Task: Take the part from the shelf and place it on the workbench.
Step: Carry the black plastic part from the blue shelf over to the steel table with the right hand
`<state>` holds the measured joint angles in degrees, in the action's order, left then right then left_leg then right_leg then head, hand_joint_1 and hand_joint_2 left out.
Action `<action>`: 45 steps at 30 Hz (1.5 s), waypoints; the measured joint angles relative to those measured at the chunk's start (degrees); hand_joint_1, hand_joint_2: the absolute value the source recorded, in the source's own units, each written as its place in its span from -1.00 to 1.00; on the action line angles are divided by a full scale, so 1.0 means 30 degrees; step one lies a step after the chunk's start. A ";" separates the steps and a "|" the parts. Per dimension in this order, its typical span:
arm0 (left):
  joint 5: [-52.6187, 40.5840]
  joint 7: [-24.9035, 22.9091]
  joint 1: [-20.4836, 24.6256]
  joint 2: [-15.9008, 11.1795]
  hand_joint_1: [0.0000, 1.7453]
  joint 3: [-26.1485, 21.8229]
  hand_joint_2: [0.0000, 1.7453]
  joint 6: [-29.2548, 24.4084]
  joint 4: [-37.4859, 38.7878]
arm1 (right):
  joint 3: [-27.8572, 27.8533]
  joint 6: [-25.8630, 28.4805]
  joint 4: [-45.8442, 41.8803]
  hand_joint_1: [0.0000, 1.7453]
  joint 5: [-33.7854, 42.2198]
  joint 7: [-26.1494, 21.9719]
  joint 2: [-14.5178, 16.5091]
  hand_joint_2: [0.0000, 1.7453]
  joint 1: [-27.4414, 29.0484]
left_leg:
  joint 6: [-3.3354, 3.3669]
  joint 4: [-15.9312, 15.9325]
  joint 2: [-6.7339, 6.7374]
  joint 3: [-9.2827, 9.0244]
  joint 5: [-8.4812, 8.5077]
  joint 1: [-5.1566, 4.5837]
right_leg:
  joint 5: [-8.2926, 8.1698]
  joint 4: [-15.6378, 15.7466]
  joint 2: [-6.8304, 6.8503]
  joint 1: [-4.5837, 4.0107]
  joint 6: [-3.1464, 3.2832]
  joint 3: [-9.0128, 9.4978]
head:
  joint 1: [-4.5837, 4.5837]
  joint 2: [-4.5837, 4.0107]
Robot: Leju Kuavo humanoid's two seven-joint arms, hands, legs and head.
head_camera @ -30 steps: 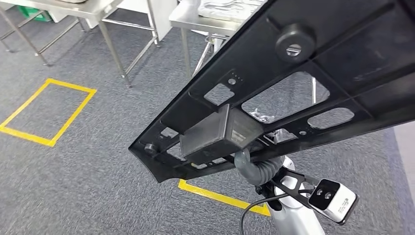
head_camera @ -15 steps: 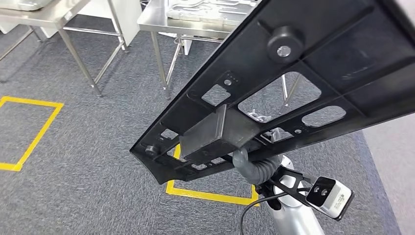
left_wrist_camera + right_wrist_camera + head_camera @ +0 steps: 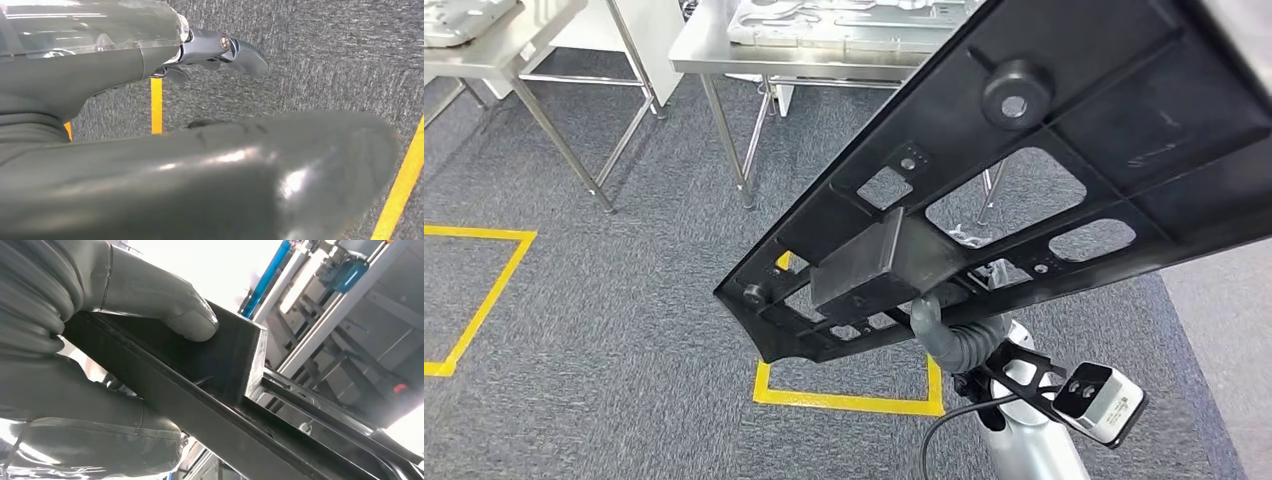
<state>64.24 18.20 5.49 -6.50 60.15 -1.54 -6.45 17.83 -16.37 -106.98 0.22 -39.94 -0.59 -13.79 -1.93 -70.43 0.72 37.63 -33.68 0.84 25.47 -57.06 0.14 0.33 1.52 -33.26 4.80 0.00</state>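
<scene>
The part (image 3: 1064,120) is a long, flat black plastic panel with cut-outs, a round boss and a box-shaped block on its underside. It slants across the head view, above the carpet. My right hand (image 3: 952,338) grips it from beneath at the block. In the right wrist view the thumb (image 3: 165,302) presses on the block of the part (image 3: 225,365), and the rest of the right hand (image 3: 75,395) wraps under the panel's edge. My left hand (image 3: 175,165) hangs over the carpet with nothing in it and one finger (image 3: 240,52) stretched out. The steel workbench (image 3: 824,62) stands ahead.
Silvery metal parts (image 3: 844,15) lie on the workbench. A second steel table (image 3: 494,55) stands to its left. Yellow tape squares (image 3: 844,402) mark the grey carpet just before the workbench, with another square (image 3: 484,290) at the left. The panel hides much of the right side.
The whole picture has shifted: the camera has moved, and the tables and floor marks now sit further left and the workbench nearer. The right hand still holds the panel the same way.
</scene>
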 joint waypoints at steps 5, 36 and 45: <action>0.0000 0.0171 -0.0039 -0.0064 -1.00 0.0000 -1.00 0.0189 0.0000 | -0.0160 0.0018 -0.0020 1.00 0.0002 0.0007 0.0000 1.00 0.0197 | 0.0034 0.2133 -0.0110 -0.0873 0.1810 0.0034 | 0.0128 -0.0176 -0.0319 -0.0038 -0.0096 0.0066 | 0.0000 0.0000; 0.0000 0.0616 -0.0049 -0.0189 -1.00 0.0020 -1.00 0.0406 0.0004 | -0.0326 -0.0089 -0.0175 1.00 -0.0053 0.0005 0.0144 1.00 0.0338 | 0.0330 0.2246 -0.0122 -0.0050 0.2816 -0.0085 | 0.1271 -0.0200 -0.0250 -0.0146 0.0020 0.1251 | -0.0004 0.0000; 0.0029 0.0678 -0.0017 -0.0239 -1.00 0.0104 -1.00 0.0426 0.0002 | -0.0390 -0.0086 -0.0195 1.00 -0.0086 -0.0002 0.0224 1.00 0.0270 | 0.1128 0.4526 -0.0191 -0.1684 0.2618 -0.0078 | 0.2655 -0.3781 -0.0214 -0.0020 -0.0874 -0.0506 | -0.0005 0.0000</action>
<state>64.33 20.23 5.44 -7.22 60.46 -0.26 -6.44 16.66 -16.62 -107.57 -0.03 -39.94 0.08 -12.98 1.46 -56.85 0.15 32.58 -25.83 0.60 33.44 -68.40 -0.50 0.27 -1.10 -34.78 4.79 0.00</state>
